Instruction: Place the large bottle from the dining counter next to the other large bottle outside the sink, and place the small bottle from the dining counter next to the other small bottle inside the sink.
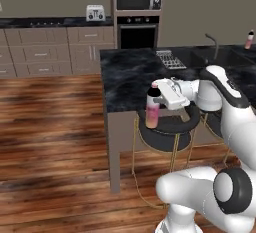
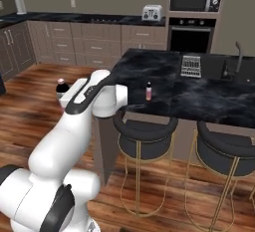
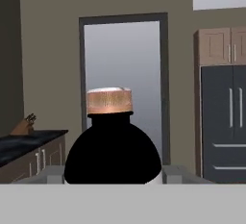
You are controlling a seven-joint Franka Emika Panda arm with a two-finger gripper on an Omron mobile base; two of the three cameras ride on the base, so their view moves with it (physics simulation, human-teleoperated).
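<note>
The gripper [image 1: 156,99] pinches the large bottle [image 1: 152,108] between its jaws, off the near left edge of the dining counter [image 1: 125,77]. The bottle is upright, long axis vertical, with a dark rounded shoulder, pale pink body and ribbed coppery cap. A small pink bottle [image 2: 148,91] stands upright on the glossy veined slab. Farther right lies the sink [image 2: 234,71], beside a ribbed grey drain rack [image 2: 191,66].
</note>
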